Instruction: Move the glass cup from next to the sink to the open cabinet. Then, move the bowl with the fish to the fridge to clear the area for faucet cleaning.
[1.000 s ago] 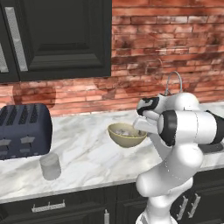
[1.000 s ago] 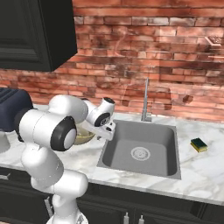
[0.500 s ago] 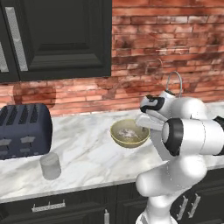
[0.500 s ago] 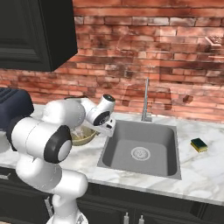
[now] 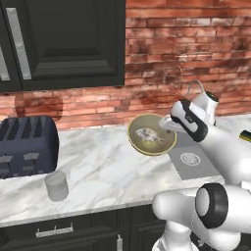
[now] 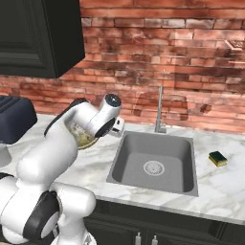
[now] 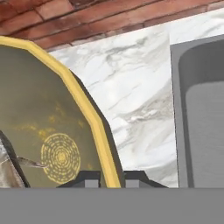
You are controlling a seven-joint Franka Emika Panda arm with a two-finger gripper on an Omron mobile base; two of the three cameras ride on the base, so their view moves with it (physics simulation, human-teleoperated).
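The gripper (image 7: 110, 178) is closed on the rim of the bowl with the fish (image 5: 151, 134); in the hand view one dark fingertip sits inside the yellow rim and the other outside it. In the left base view the bowl is lifted off the counter (image 5: 103, 166) and tilted, its open side turned toward the camera, with the silver-grey fish (image 5: 148, 135) lying inside. It hangs above the counter just left of the sink (image 6: 155, 161), whose grey basin and round drain show in the right base view. In that view the bowl is largely hidden behind the arm's forearm.

The faucet (image 6: 159, 111) stands upright at the sink's back edge, against the brick wall (image 6: 182, 62). A yellow and dark sponge (image 6: 217, 158) lies on the counter to the right of the sink.

The glass cup (image 5: 57, 185) stands upright near the counter's front edge, well apart from the bowl, just in front of the dark toaster (image 5: 27, 145). The toaster sits toward the left end of the counter. A black wall cabinet (image 5: 63, 41) with closed doors hangs above it.
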